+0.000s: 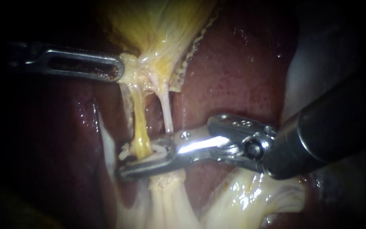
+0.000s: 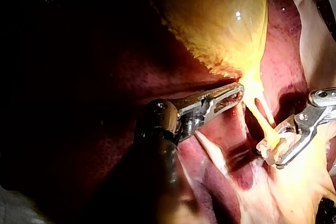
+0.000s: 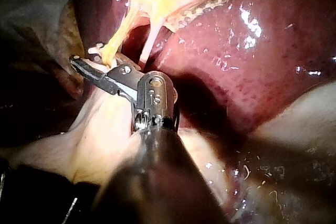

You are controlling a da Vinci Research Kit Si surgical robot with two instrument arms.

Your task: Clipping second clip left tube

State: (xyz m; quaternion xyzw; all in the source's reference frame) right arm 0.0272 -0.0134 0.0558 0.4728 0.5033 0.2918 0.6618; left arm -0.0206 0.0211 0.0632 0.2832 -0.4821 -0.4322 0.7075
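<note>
Endoscope view: right instrument (image 1: 127, 166), lower centre, has its end effector narrowed onto the left tube (image 1: 138, 123), clip (image 1: 157, 151) loaded. Left instrument (image 1: 118, 69), upper left, grips the gallbladder (image 1: 157, 25), holding things taut. Best squeeze squarely across, clear of the right tube (image 1: 166, 110).

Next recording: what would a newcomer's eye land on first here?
The yellow gallbladder at the top of the endoscope view, held taut by the left instrument, whose end effector grips its neck. Below it, the yellow left tube stretches down to the right instrument, bright metal against the dark red liver.
</note>
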